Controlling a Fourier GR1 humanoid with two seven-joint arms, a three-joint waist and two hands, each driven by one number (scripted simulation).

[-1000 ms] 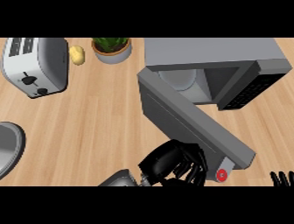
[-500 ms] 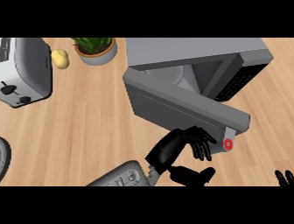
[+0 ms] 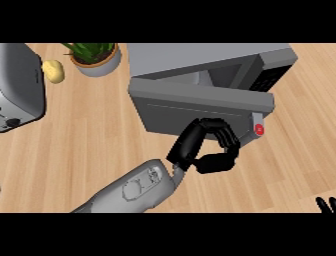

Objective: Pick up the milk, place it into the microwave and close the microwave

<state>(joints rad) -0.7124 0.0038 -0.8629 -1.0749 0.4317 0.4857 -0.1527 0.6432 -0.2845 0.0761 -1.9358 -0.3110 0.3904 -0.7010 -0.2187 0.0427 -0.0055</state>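
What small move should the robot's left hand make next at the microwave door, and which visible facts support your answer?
Probably a further push on the microwave door toward the microwave. The left hand is curled against the door's outer face beside the red button, and the door stands partly open. No milk shows; whether it is inside cannot be told.

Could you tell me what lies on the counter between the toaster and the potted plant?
In the head view, a small yellow potato-like item lies on the wood between the toaster and the potted plant, apart from the plant's pot.
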